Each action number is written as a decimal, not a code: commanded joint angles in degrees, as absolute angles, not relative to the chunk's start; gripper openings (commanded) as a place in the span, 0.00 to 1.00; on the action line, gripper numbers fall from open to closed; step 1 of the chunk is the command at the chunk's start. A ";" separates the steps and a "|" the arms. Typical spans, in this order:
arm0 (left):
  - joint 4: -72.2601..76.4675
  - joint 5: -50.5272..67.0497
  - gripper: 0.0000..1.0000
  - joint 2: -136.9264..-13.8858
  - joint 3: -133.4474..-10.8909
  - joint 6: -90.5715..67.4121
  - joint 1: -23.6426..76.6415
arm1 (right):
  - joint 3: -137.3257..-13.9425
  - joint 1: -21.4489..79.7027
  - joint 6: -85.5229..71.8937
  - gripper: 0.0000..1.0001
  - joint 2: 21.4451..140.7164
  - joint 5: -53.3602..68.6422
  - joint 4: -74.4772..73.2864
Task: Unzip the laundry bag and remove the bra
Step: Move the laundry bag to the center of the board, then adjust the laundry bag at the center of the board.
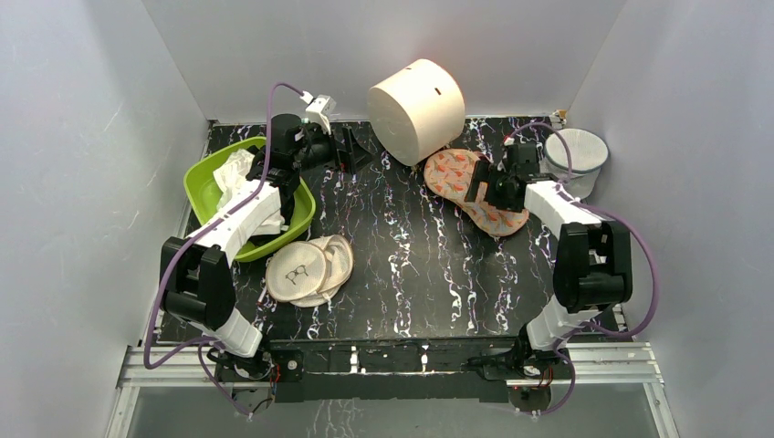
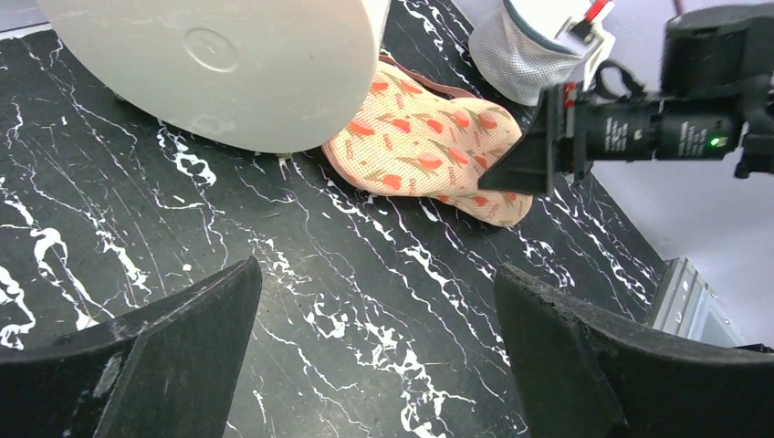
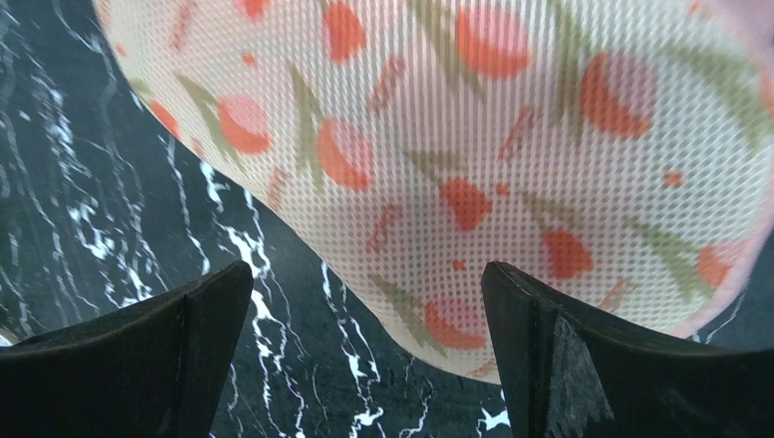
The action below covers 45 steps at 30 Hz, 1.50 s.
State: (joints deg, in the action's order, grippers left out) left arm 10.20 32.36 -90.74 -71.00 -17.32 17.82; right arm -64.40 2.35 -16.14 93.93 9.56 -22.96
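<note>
The laundry bag [image 1: 461,185], peach with orange-red floral print, lies shut on the black marble table at the back right, just beside a big cream cylinder. It also shows in the left wrist view [image 2: 424,141] and fills the right wrist view [image 3: 475,137]. My right gripper [image 1: 476,189] is open just above the bag's near-left edge; in its own view [image 3: 367,315] the jaws stand wide apart over that edge. My left gripper [image 1: 351,146] is open and empty at the back, left of the bag; its own view [image 2: 379,328] shows bare table between the jaws. The bra is hidden.
A big cream cylinder [image 1: 416,109] lies on its side at the back centre. A white mesh basket [image 1: 577,160] stands at the back right. A green tub [image 1: 205,182] with white cloths sits at the left. Beige round discs [image 1: 310,269] lie in front of it.
</note>
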 commanded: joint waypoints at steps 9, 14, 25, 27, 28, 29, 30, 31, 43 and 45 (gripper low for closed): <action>13.07 36.67 0.98 -89.81 -72.34 -18.66 18.26 | -50.72 29.69 -19.82 0.98 84.10 5.67 -22.47; 14.11 37.93 0.98 -89.68 -72.08 -19.20 18.58 | -47.81 37.36 -21.77 0.98 76.91 6.94 -23.52; 12.74 36.88 0.98 -89.24 -71.28 -13.45 24.36 | -46.63 36.82 -27.77 0.98 60.22 -10.38 -29.41; 11.28 35.35 0.99 -89.39 -71.19 -10.57 26.95 | -46.01 35.06 -29.86 0.98 58.69 -13.54 -30.50; 9.88 33.58 0.99 -89.51 -71.19 -8.16 28.49 | -45.60 33.59 -30.38 0.98 58.29 -13.58 -30.74; 8.86 31.98 0.98 -89.52 -71.19 -6.52 30.15 | -45.09 31.43 -30.51 0.98 58.05 -12.84 -30.70; 7.67 30.29 0.98 -89.42 -71.27 -4.86 32.27 | -44.48 29.21 -30.46 0.98 57.82 -11.48 -30.63; 6.51 28.53 0.98 -89.43 -71.31 -3.35 33.96 | -43.68 26.49 -30.16 0.98 57.49 -9.49 -30.10; 4.01 15.47 0.98 -86.88 -70.33 0.91 40.61 | -45.83 26.54 -28.44 0.98 68.24 9.63 -21.29; 6.46 10.56 0.98 -84.13 -67.85 1.75 40.61 | -46.69 29.71 -31.18 0.98 70.46 9.26 -18.23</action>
